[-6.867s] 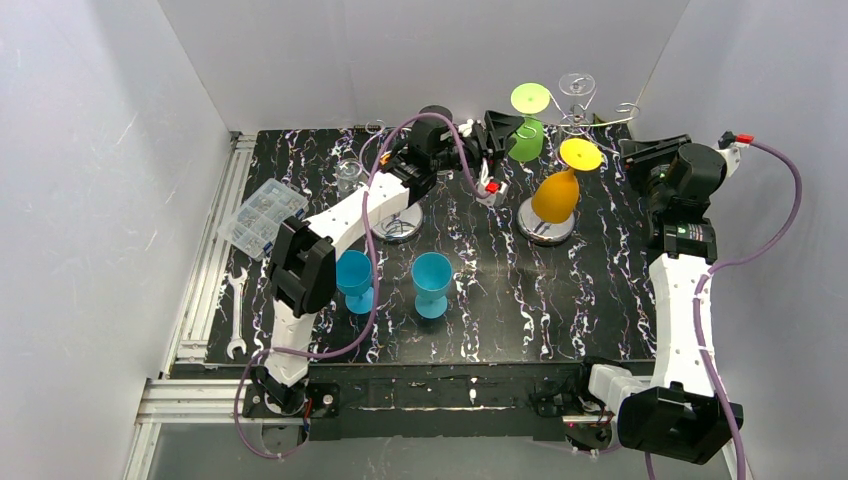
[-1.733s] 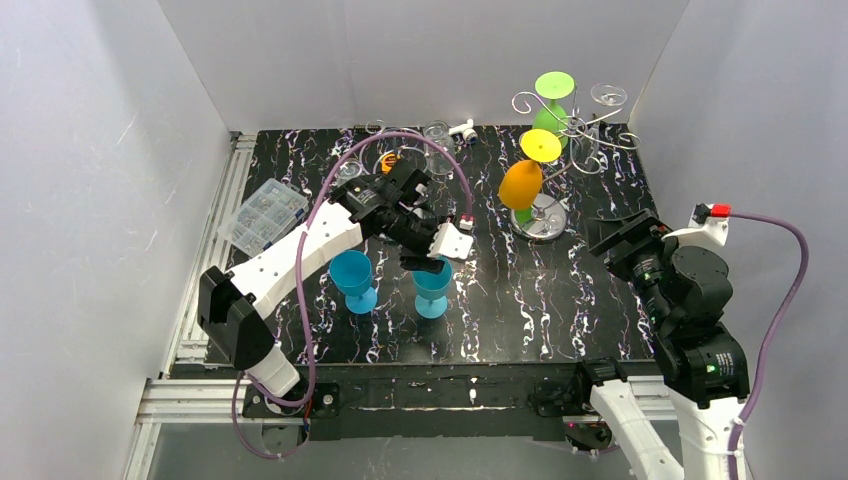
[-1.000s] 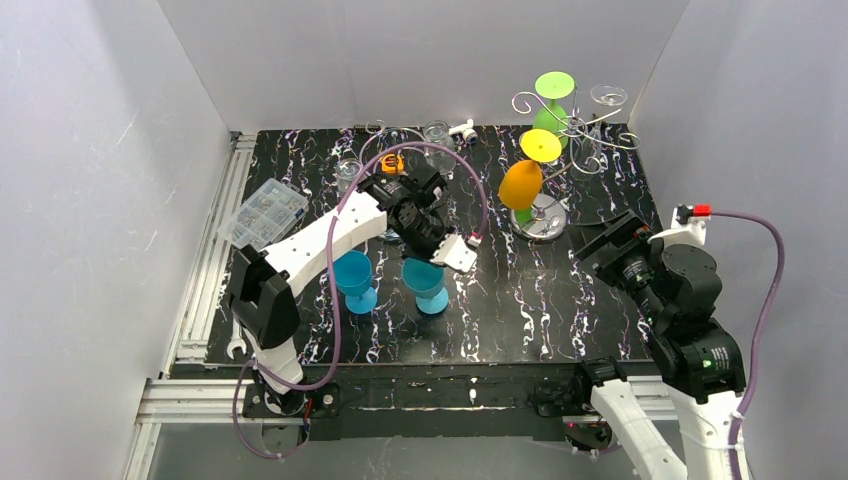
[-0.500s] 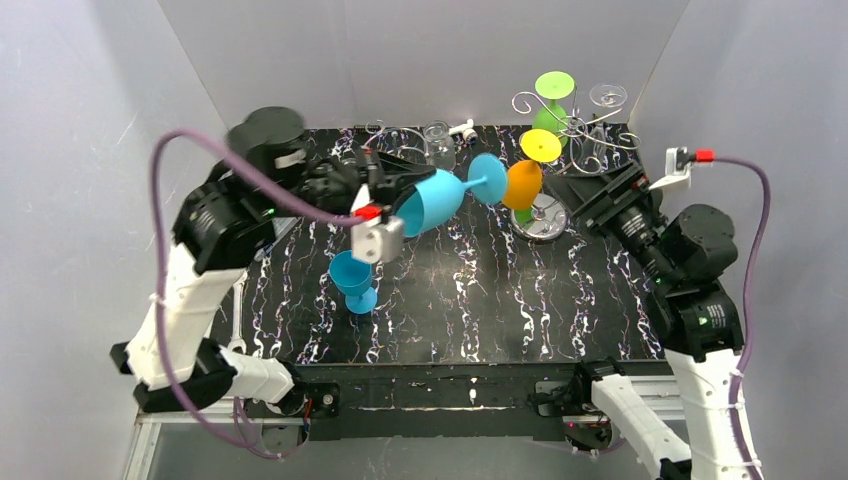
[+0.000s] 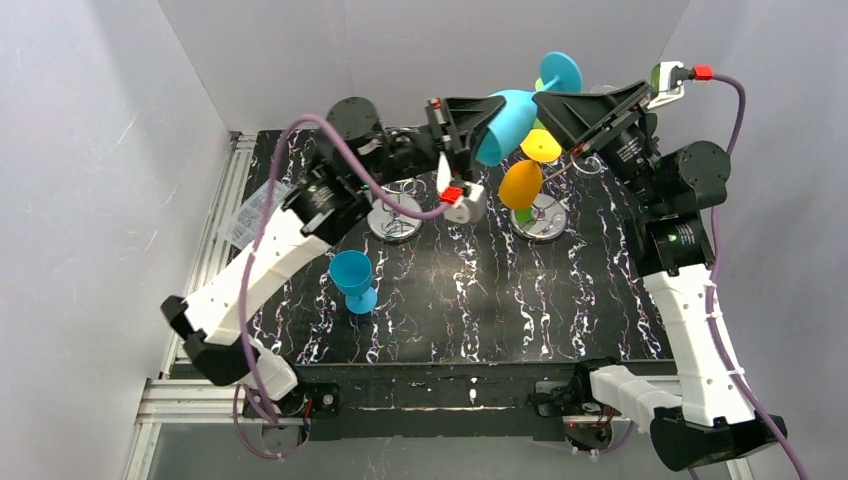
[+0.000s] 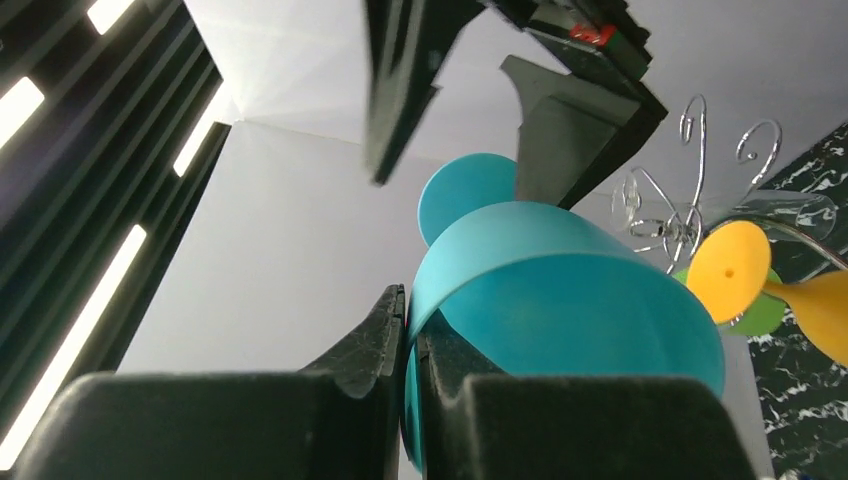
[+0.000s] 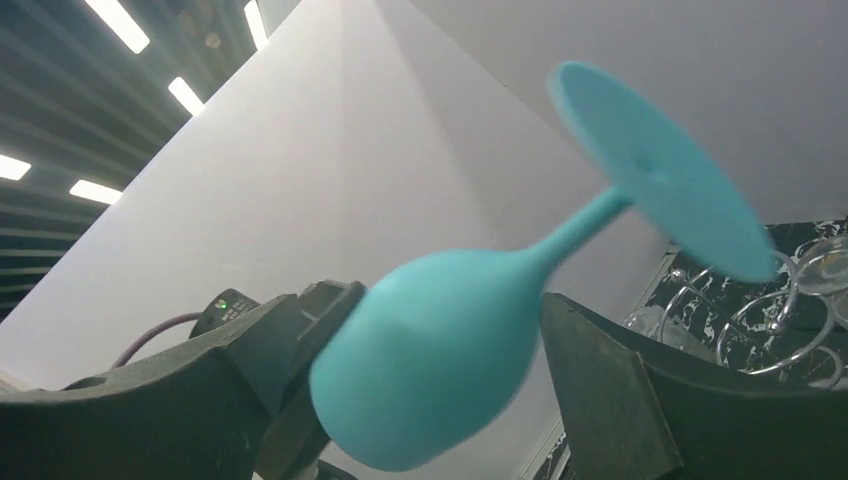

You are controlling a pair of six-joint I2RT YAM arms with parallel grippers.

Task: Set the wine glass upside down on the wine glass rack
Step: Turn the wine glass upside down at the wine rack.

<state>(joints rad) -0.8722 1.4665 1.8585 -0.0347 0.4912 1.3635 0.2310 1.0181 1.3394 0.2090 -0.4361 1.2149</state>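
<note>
My left gripper [image 5: 480, 128] is shut on the rim of a teal wine glass [image 5: 508, 112] and holds it high in the air, tilted, with its foot [image 5: 560, 72] up and to the right. In the left wrist view one finger sits inside the glass [image 6: 560, 300] and one outside; the left gripper [image 6: 410, 300] pinches the wall. My right gripper [image 7: 445, 300] stands open with the bowl [image 7: 440, 350] between its fingers, apart from both. The wine glass rack [image 5: 545, 222] stands just below, carrying an orange glass [image 5: 521, 185]; its scroll arms [image 6: 700, 150] show behind.
A second teal glass [image 5: 352, 278] stands upright on the black table [image 5: 500, 300]. A shorter wire stand [image 5: 395, 222] with loop rings is at the back left. A clear plastic box [image 5: 250, 218] lies by the left edge. White walls close in on three sides.
The left arm has carried the teal glass up and to the right, over the rack. The right arm has risen and its open jaws now straddle the bowl.
</note>
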